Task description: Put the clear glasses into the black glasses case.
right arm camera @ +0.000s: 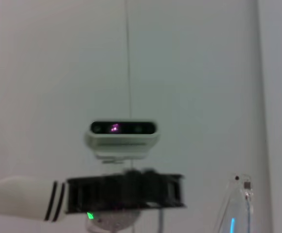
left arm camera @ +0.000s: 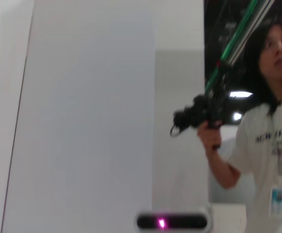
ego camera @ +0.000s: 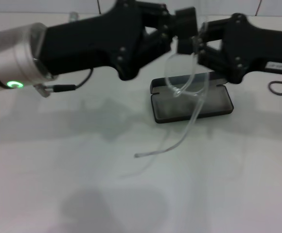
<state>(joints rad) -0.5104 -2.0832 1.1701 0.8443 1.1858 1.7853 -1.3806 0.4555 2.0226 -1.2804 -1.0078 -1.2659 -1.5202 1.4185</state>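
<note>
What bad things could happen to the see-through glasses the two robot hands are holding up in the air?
1. The clear plastic glasses hang above the open flat black glasses case, between the left gripper and right gripper. If the grip slips, they could drop onto the white table.
2. One long thin arm is unfolded and droops past the case's front edge, so it might stick out and stop the lid closing.
3. If both grippers hold and pull apart, the frame might bend.

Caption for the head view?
Both grippers, left and right, hold the glasses above the open case.
</note>
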